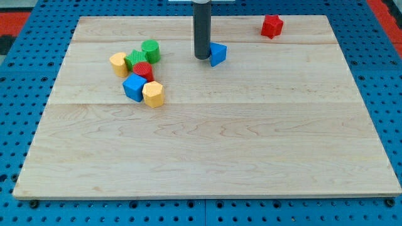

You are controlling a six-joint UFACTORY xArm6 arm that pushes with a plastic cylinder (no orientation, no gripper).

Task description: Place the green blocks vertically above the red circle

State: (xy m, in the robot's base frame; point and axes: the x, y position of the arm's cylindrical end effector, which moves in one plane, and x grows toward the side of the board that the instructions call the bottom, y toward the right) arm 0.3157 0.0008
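Observation:
A red circle block (144, 70) sits in a cluster at the board's upper left. A green round block (151, 51) lies just above it and to its right. A green star-like block (134, 59) touches the red circle's upper left. My tip (201, 57) stands on the board to the right of the cluster, well apart from the green blocks. It is right beside the left side of a small blue block (217, 54).
A yellow block (119, 64) lies left of the green star. A blue cube (134, 87) and a yellow hexagonal block (152, 94) lie below the red circle. A red star-like block (272, 26) sits near the board's top right. The wooden board (207, 157) lies on a blue pegboard.

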